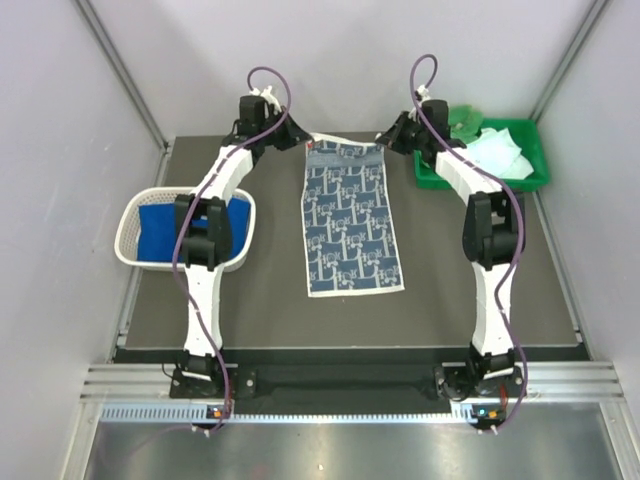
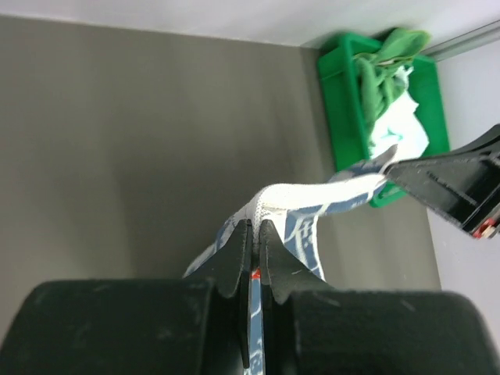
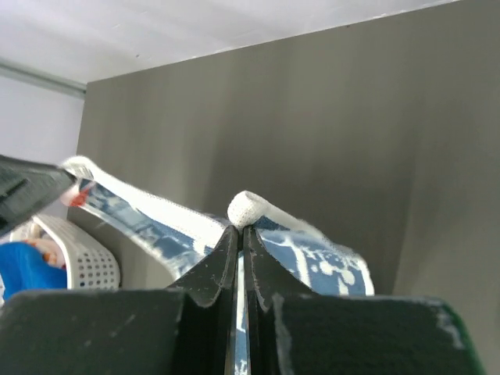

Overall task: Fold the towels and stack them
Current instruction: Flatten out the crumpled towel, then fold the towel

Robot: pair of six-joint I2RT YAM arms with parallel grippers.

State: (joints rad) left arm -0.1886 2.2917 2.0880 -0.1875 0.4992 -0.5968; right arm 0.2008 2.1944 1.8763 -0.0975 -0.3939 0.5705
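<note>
The blue-grey patterned towel [image 1: 350,220] lies spread lengthwise on the dark table, its far edge lifted. My left gripper [image 1: 300,138] is shut on its far left corner [image 2: 269,205], and my right gripper [image 1: 385,140] is shut on its far right corner [image 3: 248,209]. The edge hangs taut between them. A royal blue towel [image 1: 158,228] sits in the white lattice basket [image 1: 135,258]. A pale mint-white towel [image 1: 500,152] and a bright green towel [image 1: 466,118] lie in the green tray [image 1: 535,178]. The orange towel is in the white basket too.
The basket stands at the table's left edge beside my left arm. The green tray sits at the far right corner, also seen in the left wrist view [image 2: 340,117]. Grey walls enclose the table on three sides.
</note>
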